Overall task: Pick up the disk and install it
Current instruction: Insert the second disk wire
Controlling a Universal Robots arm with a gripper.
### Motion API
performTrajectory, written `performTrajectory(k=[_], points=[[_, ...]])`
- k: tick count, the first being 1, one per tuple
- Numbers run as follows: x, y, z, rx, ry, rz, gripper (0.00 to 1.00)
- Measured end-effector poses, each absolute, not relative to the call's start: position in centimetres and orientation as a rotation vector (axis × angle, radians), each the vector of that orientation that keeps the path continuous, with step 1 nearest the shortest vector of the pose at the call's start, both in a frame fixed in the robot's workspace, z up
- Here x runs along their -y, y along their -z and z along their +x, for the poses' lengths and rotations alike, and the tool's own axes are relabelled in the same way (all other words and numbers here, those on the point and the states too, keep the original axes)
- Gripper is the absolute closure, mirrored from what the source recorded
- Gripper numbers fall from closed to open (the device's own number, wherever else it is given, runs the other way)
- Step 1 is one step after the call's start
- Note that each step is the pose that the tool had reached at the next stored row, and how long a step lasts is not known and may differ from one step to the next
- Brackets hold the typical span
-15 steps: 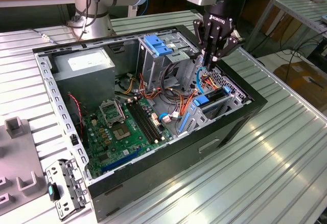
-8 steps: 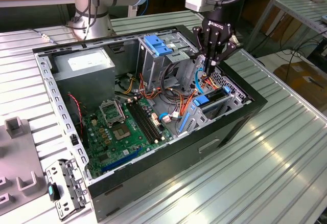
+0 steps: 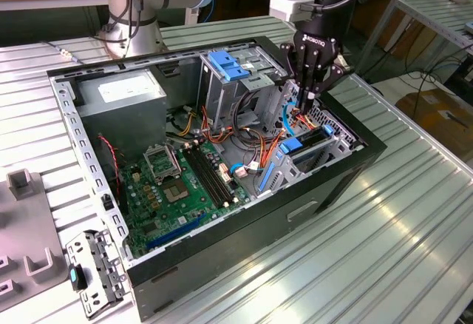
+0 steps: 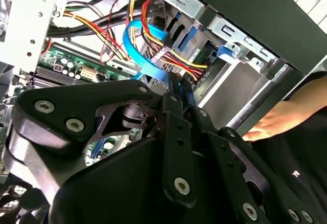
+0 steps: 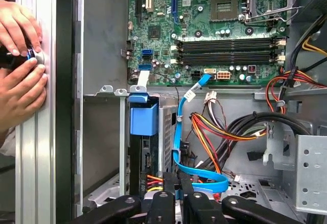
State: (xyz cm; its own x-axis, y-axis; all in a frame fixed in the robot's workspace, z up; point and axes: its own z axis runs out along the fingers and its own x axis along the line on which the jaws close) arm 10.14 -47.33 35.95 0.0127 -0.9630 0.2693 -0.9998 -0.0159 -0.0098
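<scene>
the gripper (image 3: 309, 96) reaches down into the open computer case (image 3: 347, 183), its fingers (image 3: 302, 100) drawn close together among the orange and blue cables (image 5: 202, 147) beside the drive bay; whether they pinch anything cannot be told. the disk (image 3: 310, 146) already sits slotted in the drive bay near the case's front edge, its blue rail (image 5: 143, 117) facing out, which suggests it has been slid home. a person's hands (image 5: 20, 60) rest on the table rail (image 5: 43, 132) outside the case wall, seemingly working a small knob.

Ribbed bare-metal table (image 3: 414, 213); matt black plastic hand (image 3: 309, 100).
</scene>
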Motion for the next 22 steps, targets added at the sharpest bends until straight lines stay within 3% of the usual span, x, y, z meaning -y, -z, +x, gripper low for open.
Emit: performTrajectory(k=[9,22], points=[[47.8,-35.8,8.6,2.08,-0.337,2.111,0.84],[47.8,-35.8,8.6,2.081,-0.338,2.111,0.84]])
